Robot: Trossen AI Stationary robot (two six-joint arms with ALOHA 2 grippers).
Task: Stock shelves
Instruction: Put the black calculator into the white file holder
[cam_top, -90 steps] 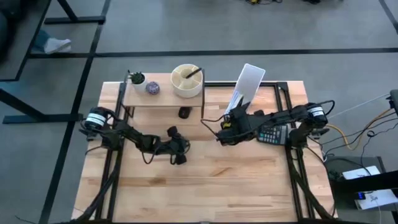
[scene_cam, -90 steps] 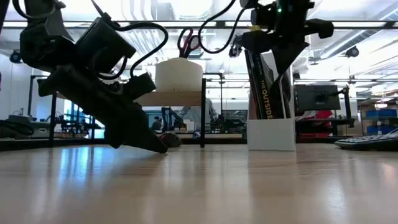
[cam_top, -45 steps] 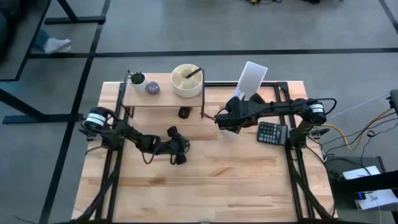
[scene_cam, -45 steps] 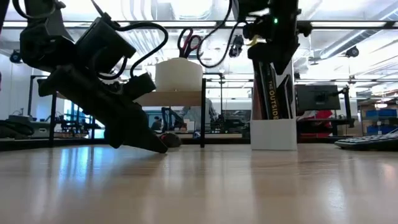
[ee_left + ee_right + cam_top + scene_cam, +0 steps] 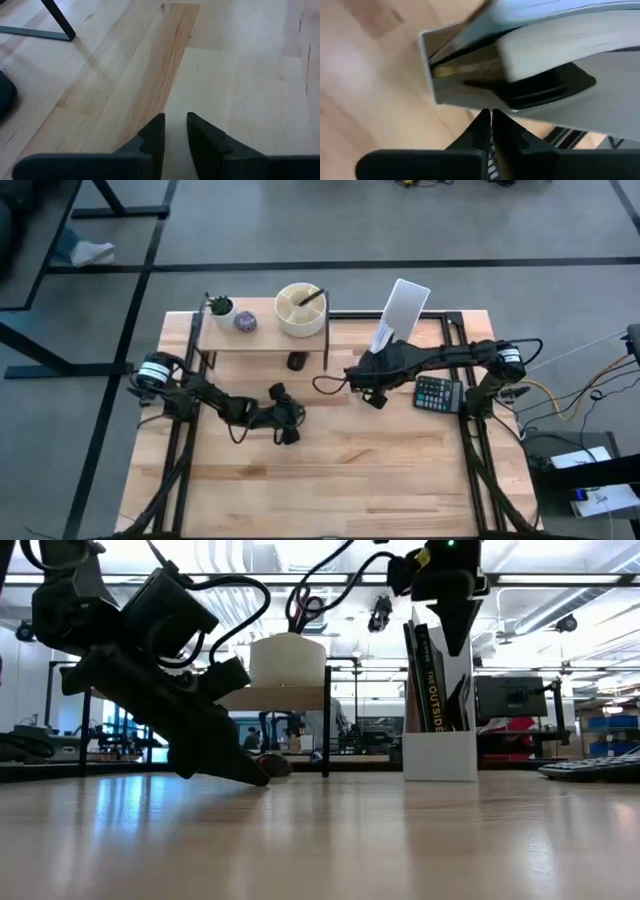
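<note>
Wooden counter [image 5: 400,470] carries shelves [image 5: 262,338] at 11 o'clock, already holding bowl [image 5: 300,310], small plant [image 5: 220,306]. Right hand [image 5: 372,392] near file holder [image 5: 398,315], fingers closed, empty, probably after placing books. Left hand [image 5: 290,434] rests at centre, nearly closed, empty, waiting.

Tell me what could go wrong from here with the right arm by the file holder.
The right gripper, fingers shut and empty, hangs just above the white file holder; a small drift could knock it and tip the books. The shelf already carries a bowl, a plant and a small ball, so a book may have little room. The left gripper rests low on the table.
</note>
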